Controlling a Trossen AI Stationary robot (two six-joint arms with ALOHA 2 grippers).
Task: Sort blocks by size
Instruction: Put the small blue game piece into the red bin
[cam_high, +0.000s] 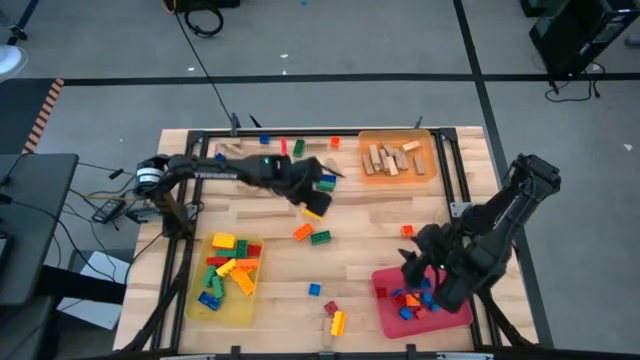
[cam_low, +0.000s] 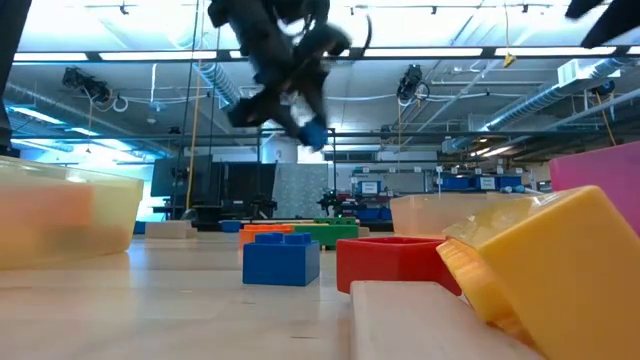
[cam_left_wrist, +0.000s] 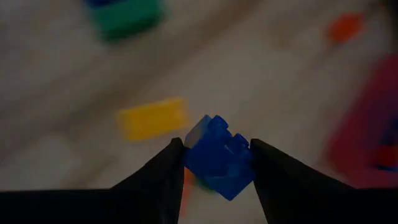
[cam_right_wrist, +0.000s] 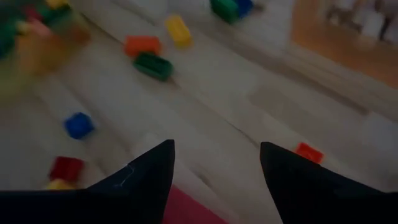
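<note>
A small blue plastic brick (cam_left_wrist: 217, 155) sits clamped, tilted, between the left gripper's (cam_high: 312, 192) fingers, lifted above mid-table. Best carry it level to the tray of matching size before releasing. The right gripper (cam_right_wrist: 216, 165) hangs spread and empty above the red tray (cam_high: 385, 312).

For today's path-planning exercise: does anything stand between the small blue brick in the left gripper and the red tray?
The left gripper holds the small blue plastic brick raised above the table. At that height the right arm blocks its way to the red tray; loose bricks lie below.
</note>
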